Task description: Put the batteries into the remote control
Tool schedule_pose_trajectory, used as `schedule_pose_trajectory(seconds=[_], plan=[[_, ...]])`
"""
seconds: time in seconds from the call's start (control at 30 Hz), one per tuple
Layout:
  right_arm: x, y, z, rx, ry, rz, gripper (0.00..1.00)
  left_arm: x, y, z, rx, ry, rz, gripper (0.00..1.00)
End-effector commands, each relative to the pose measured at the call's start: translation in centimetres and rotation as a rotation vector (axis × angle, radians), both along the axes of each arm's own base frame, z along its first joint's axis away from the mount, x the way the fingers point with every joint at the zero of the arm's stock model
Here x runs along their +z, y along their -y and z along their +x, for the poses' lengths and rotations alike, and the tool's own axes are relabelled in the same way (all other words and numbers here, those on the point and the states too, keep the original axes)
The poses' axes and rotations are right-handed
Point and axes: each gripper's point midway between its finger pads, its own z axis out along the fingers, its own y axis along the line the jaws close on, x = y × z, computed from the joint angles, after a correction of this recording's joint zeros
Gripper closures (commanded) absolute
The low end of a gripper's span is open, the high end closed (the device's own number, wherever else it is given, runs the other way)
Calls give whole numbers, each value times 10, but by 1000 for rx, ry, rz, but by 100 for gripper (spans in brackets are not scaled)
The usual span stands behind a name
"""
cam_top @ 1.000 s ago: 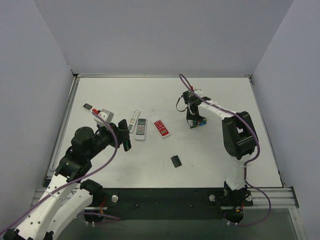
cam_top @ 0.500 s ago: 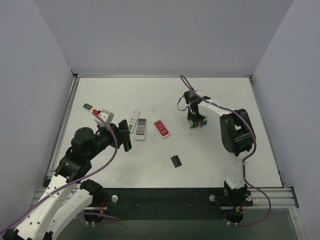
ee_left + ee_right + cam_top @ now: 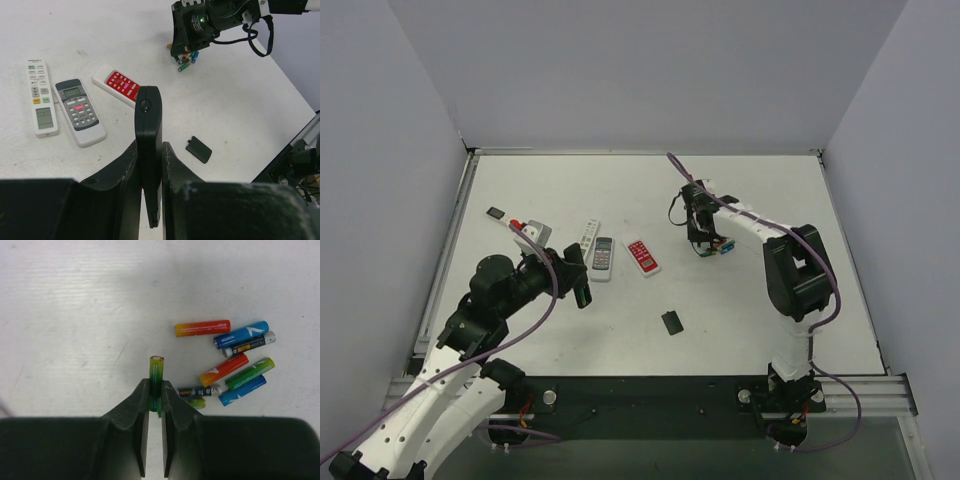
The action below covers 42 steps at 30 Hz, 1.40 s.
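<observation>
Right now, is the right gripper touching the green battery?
Touching. The right wrist view shows the right gripper closed on the green battery: both fingers press its sides with no gap, and its tip sticks out beyond them.

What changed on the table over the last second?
The right end effector closed on a green cylindrical battery beside the loose battery pile. The left end effector, gripping a slim black plastic device, shifted slightly rightward. The long white remote control and small black cover stayed put.
</observation>
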Motion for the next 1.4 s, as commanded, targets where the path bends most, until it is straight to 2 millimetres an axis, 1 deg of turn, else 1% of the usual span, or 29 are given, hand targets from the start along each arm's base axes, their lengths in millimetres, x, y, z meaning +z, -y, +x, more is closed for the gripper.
schedule_pose_trajectory(seconds=[0.0, 0.03, 0.07, 0.1, 0.17, 0.2, 0.27, 0.3, 0.33, 0.37, 0.4, 0.43, 0.47, 0.5, 0.53, 0.57, 0.6, 0.63, 0.67, 0.7, 0.73, 0.8, 0.83, 0.97, 1.13, 1.33, 1.37], plan=[[70, -24, -4, 107, 152, 44, 100, 23, 20, 1, -57, 26, -170, 100], [76, -27, -8, 125, 164, 46, 100, 14, 23, 1, -54, -16, -203, 100], [83, -38, -15, 170, 177, 47, 100, 20, 27, 1, -68, 2, -240, 100], [100, -43, -20, 195, 208, 65, 100, 22, 28, 2, -67, 6, -268, 100], [111, -58, -36, 261, 220, 87, 100, 21, 32, 3, -75, -5, -337, 100], [127, -63, -43, 287, 251, 113, 100, 21, 33, 3, -78, -7, -359, 100], [139, -78, -61, 360, 264, 141, 100, 21, 36, 4, -79, -20, -420, 100], [154, -81, -69, 388, 290, 159, 100, 21, 36, 5, -78, -24, -441, 100], [159, -85, -76, 413, 295, 167, 100, 28, 37, 6, -80, -21, -494, 100], [166, -90, -84, 442, 304, 174, 100, 21, 37, 6, -80, -37, -513, 100], [177, -95, -96, 481, 319, 189, 100, 19, 37, 7, -77, -46, -533, 100], [181, -102, -105, 512, 319, 210, 100, 25, 37, 8, -78, -43, -584, 100], [186, -106, -113, 537, 321, 225, 100, 16, 37, 8, -75, -65, -600, 100], [194, -113, -126, 574, 325, 247, 100, 16, 37, 8, -74, -70, -621, 100], [197, -117, -133, 593, 324, 262, 100, 20, 37, 9, -79, -70, -660, 100], [201, -122, -140, 619, 323, 278, 100, 19, 37, 9, -79, -76, -675, 100], [205, -124, -148, 638, 322, 286, 100, 14, 37, 10, -75, -91, -683, 100], [208, -130, -157, 665, 317, 290, 100, 16, 37, 10, -80, -93, -706, 100], [211, -135, -163, 684, 316, 295, 100, 14, 37, 10, -80, -99, -712, 100], [209, -139, -172, 718, 287, 310, 100, 11, 38, 10, -79, -108, -719, 100], [215, -149, -183, 755, 285, 326, 100, 13, 38, 11, -80, -109, -739, 100], [215, -158, -193, 787, 267, 343, 100, 10, 38, 11, -77, -123, -755, 100], [217, -166, -201, 808, 256, 366, 100, 12, 38, 11, -81, -118, -763, 100], [214, -182, -219, 859, 213, 398, 100, 12, 38, 11, -84, -123, -778, 100], [212, -193, -229, 866, 173, 426, 100, 12, 37, 10, -86, -125, -787, 100], [207, -203, -228, 849, 138, 436, 100, 11, 35, 9, -81, -135, -821, 100], [204, -205, -229, 852, 124, 432, 100, 12, 35, 9, -82, -136, -825, 100]])
